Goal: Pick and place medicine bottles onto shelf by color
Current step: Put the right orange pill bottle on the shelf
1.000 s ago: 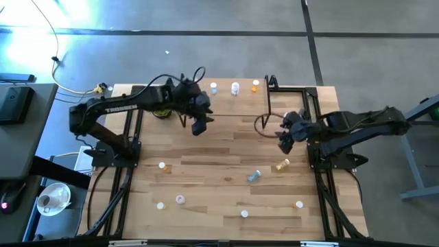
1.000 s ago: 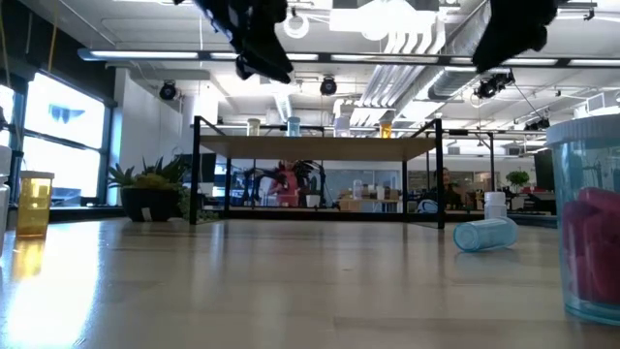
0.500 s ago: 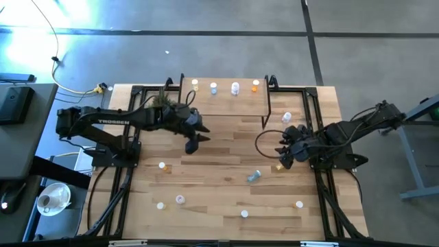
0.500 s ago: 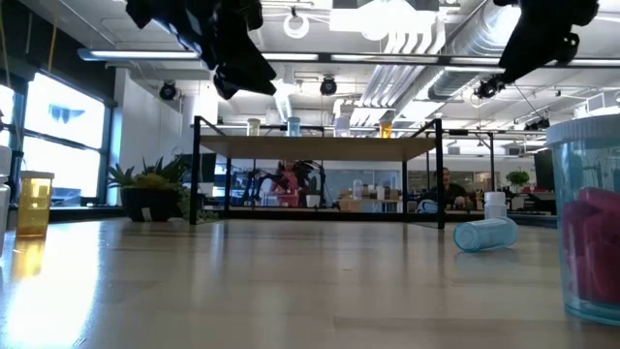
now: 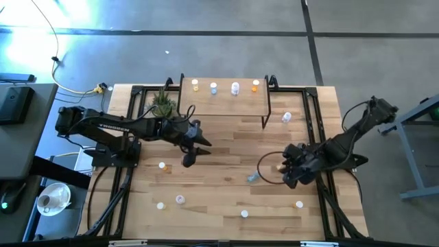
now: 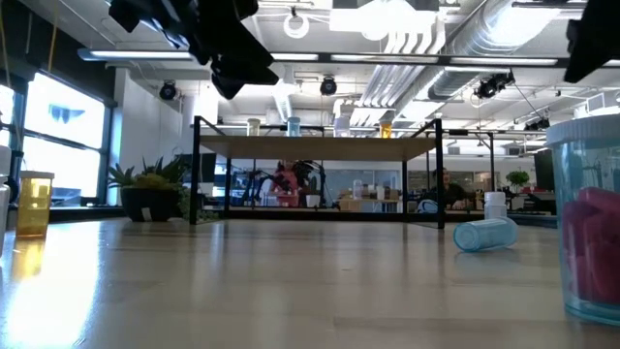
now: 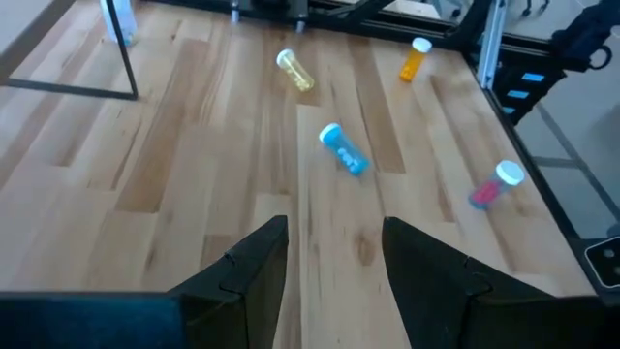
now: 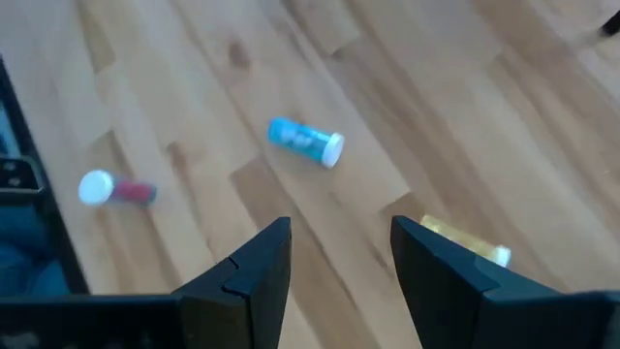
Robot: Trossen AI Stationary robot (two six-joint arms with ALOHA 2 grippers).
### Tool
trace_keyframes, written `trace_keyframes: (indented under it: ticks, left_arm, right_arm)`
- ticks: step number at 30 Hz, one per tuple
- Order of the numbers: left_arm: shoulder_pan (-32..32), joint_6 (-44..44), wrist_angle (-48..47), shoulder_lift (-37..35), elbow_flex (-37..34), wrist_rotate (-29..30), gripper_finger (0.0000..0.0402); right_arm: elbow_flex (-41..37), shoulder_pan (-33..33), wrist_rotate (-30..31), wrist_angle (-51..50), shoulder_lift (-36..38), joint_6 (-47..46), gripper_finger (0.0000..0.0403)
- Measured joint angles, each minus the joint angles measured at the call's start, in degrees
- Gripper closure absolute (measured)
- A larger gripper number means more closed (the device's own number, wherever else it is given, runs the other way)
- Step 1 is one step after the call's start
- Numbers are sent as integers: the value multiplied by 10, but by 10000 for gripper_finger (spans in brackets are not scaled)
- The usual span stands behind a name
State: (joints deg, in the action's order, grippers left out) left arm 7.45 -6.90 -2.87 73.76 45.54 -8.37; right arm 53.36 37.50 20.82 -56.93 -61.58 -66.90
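The shelf stands at the table's far edge with several medicine bottles upright on its top. More bottles are scattered on the table. A blue one and a yellow one lie on their sides near the middle right. My left gripper hovers open above the table's middle left, and its view shows the blue bottle ahead. My right gripper hovers open just right of the lying blue bottle, with the yellow bottle beside one finger.
Other bottles stand or lie toward the near edge: yellow, pink, white, orange. One more stands by the shelf's right leg. A green potted plant sits left of the shelf. Black frame rails run along both table sides.
Both grippers have come away from the shelf toward the table's near edge and sunk lower. The left one has tipped more level. The right one has swung toward the lying blue and yellow bottles and rolled. No bottle has moved.
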Motion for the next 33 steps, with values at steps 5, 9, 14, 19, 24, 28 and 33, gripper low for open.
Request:
trace_keyframes:
  ticks: [5, 9, 14, 19, 24, 28, 33]
  left_arm:
    - [-4, -12, 1, 0, 0, 0, 243]
    - [-4, -36, 1, 0, 0, 0, 243]
    - [-4, -48, 9, 0, 0, 0, 243]
    - [-4, -68, 29, 0, 0, 0, 243]
    - [-4, -80, 32, 0, 0, 0, 243]
    - [-3, -80, 32, 0, 0, 3, 243]
    - [-3, -80, 33, 0, 0, 4, 243]
  right_arm:
    - [0, 49, 0, 24, -9, -20, 234]
    - [0, 92, 0, 52, -17, -23, 234]
    - [0, 137, 2, 84, -28, -22, 234]
    - [0, 166, 2, 87, -38, -21, 234]
    - [0, 182, -10, 88, -40, -21, 234]
    - [0, 185, -58, 88, -40, -8, 234]
    - [0, 186, -106, 89, -40, -3, 234]
